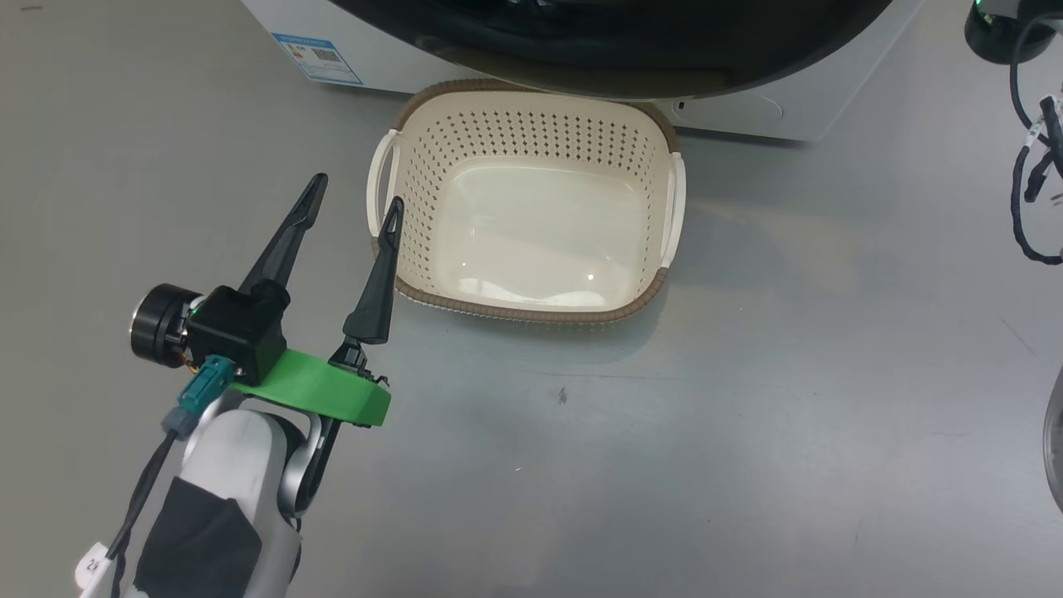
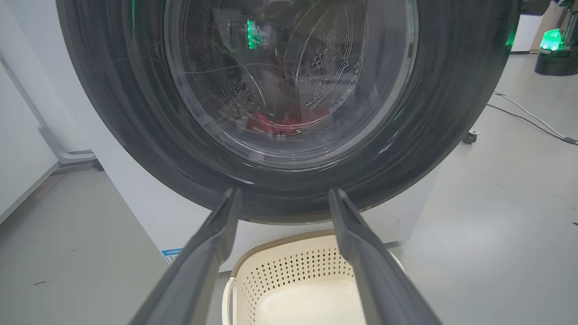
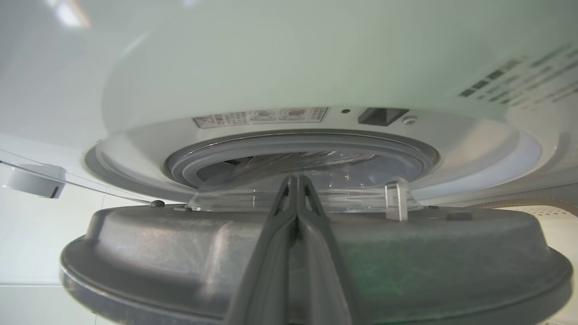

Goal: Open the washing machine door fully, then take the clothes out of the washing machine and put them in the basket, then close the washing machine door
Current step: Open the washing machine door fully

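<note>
The washing machine door (image 2: pixel 135 135), black-rimmed with a clear glass bowl, stands partly open on the white washing machine (image 1: pixel 390 58). Through its glass I see the red clothes (image 2: pixel 271 124) low in the drum. My left gripper (image 1: pixel 358 190) is open and empty, hovering by the left handle of the empty cream basket (image 1: pixel 515 133). Its fingers (image 2: pixel 212 253) point at the door's lower rim. My right gripper (image 3: pixel 295 177) is shut, its fingers lying across the door's grey inner face (image 3: pixel 180 243). Beyond them is the grey rubber ring of the drum (image 3: pixel 307 140).
The basket sits on the grey floor right under the door's lower rim (image 1: pixel 614 58). Black cables (image 1: pixel 1030 166) hang at the right edge. A black base with a green light (image 2: pixel 553 54) and a floor cable (image 2: pixel 528 113) lie further right. A white panel (image 2: pixel 18 135) stands at the left.
</note>
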Controlling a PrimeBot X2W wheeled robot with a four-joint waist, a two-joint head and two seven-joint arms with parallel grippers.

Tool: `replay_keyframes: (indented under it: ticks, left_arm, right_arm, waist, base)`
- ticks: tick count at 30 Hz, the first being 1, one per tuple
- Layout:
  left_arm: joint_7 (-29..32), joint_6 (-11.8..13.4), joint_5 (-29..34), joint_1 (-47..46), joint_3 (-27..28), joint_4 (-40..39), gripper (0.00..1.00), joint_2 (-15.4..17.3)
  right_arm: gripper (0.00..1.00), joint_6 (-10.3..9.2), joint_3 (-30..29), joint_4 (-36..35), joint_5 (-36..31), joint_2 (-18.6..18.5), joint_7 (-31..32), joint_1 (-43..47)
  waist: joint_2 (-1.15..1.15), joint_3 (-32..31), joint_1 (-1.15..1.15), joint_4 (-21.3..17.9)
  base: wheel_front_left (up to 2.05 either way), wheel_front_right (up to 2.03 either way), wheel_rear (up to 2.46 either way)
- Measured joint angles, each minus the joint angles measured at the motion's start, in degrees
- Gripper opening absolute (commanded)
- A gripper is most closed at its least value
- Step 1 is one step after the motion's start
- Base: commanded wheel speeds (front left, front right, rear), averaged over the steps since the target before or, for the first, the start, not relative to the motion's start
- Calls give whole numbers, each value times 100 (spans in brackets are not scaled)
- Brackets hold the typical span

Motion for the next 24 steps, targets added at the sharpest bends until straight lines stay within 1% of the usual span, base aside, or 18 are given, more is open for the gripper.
replay_keyframes:
  ticks: [10,24]
  left_arm:
    - [0,-42,46,24,55,94,100,-9]
    - [0,-49,105,147,135,202,100,-14]
  right_arm:
    - [0,118,100,29,122,115,354,382]
    - [0,136,277,-19,265,385,694,1060]
  waist:
    - [0,-221,0,-98]
    - [0,-536,0,-216]
  base:
    - [0,0,0]
    - [0,0,0]
